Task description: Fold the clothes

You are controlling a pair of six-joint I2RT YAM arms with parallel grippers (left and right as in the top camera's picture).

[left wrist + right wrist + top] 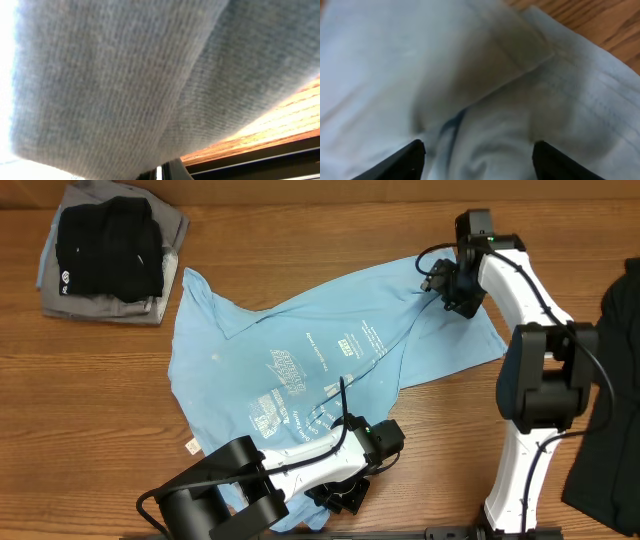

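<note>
The light blue T-shirt (pixel 300 350) lies spread and wrinkled on the wooden table, with its small white logos facing up. My left gripper (pixel 345 485) is at the shirt's near edge. In the left wrist view its fingers (pixel 160 174) are pressed together on the cloth (pixel 125 75), which drapes close over the camera. My right gripper (pixel 455 285) is at the shirt's far right part. In the right wrist view its fingers (pixel 479 160) are wide apart and open just above bunched cloth and a hem (pixel 470 60).
A stack of folded black and grey garments (pixel 105 255) sits at the far left corner. A large dark garment (pixel 610 380) lies at the right edge. The table's front edge with a dark rail (pixel 250 160) is close to my left gripper.
</note>
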